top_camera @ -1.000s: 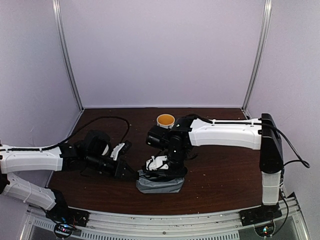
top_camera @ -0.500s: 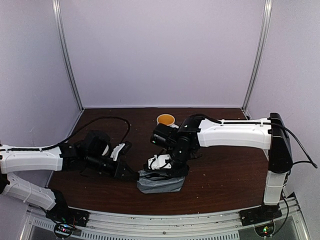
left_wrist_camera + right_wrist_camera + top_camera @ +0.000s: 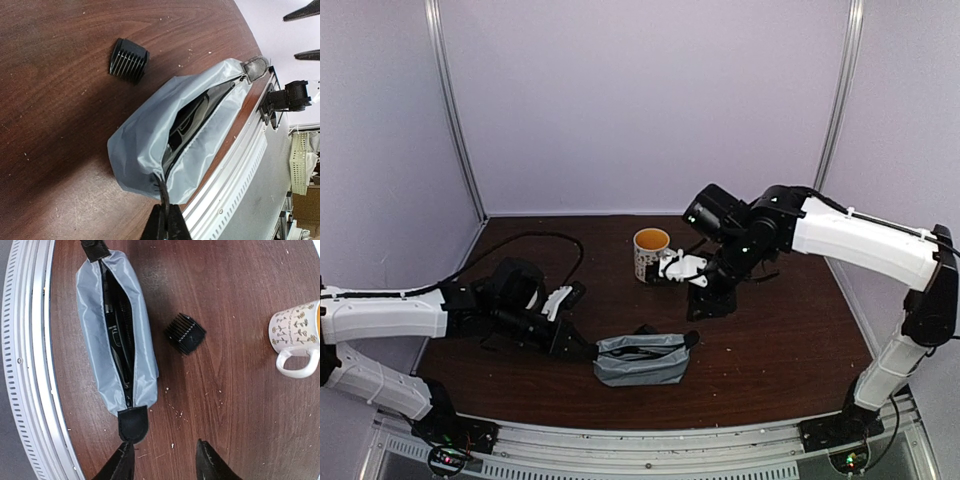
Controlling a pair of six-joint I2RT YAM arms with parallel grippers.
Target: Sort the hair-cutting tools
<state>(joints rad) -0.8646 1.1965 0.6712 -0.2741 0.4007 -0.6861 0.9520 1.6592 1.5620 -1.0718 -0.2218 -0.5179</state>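
table (image 3: 770, 350): dark brown wood, a bit crumby, silver rail (image 3: 670, 440) running along the front edge

right arm (image 3: 860, 235): white, comes up from the front right corner, arcs high, then drops toward the middle of the table

left arm (image 3: 380, 320): white too, lying low along the left side, reaching in toward the front middle, black cable (image 3: 520, 240) looping behind it

pouch (image 3: 640, 365): grey, lying near the front edge about mid-table, long side running along that edge; zip wide open, fabric puffed up a little, black tab (image 3: 133, 424) at each end

mug (image 3: 651, 252): white with a small print, yellow inside, upright toward the back edge around the middle, well apart from the pouch

right gripper (image 3: 164, 447): fingers spread apart, nothing between them, pointing down, hanging over the wood just right of the mug

left gripper (image 3: 167, 222): pressed together, pinching the left end of the pouch by its tab, a little way above the table

tools (image 3: 117, 325): dark stuff tucked lengthwise inside the open pouch; a toothed edge peeking out along the zip, rest too dark to tell apart

block (image 3: 185, 333): small, black, ribbed along one side, sitting alone on bare wood just behind the pouch, not touching it; between pouch and mug, way closer to the pouch
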